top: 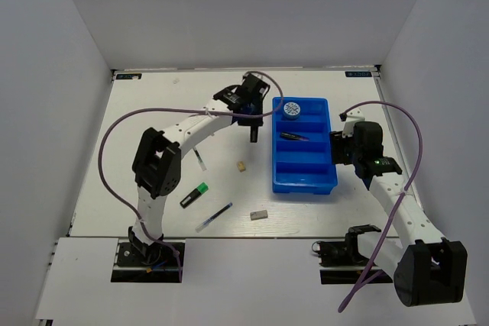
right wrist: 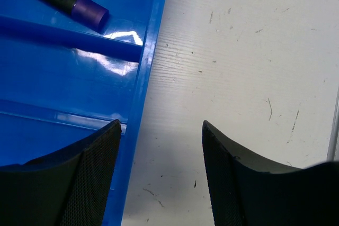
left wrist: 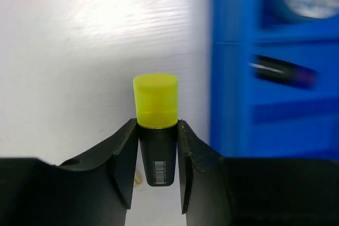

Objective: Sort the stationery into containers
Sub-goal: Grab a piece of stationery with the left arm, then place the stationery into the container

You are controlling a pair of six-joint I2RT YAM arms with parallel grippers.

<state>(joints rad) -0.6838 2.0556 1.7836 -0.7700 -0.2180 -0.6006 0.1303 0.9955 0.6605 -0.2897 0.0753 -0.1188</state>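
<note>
We've got the yellow-capped highlighter (left wrist: 155,99) clamped in the left tool (left wrist: 156,130), just beside the blue tray (top: 275,146). Inside the tray, the disc (top: 291,109) lies in the far compartment and the purple-capped highlighter (top: 294,137) in the next. On the table (top: 336,211) lie the green-capped highlighter (top: 194,195), dark-blue pen (top: 214,217), white pen (top: 199,159), tan eraser (top: 241,166) and grey eraser (top: 259,215).

Left hand (left wrist: 157,126) grips a yellow highlighter (left wrist: 155,99), arm extended; right hand (right wrist: 160,128) gapes, arm bent.

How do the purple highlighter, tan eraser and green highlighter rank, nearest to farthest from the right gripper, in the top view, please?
From the right gripper:
1. Purple highlighter, in the blue tray.
2. Tan eraser, left of the tray.
3. Green highlighter, farthest left.
</note>
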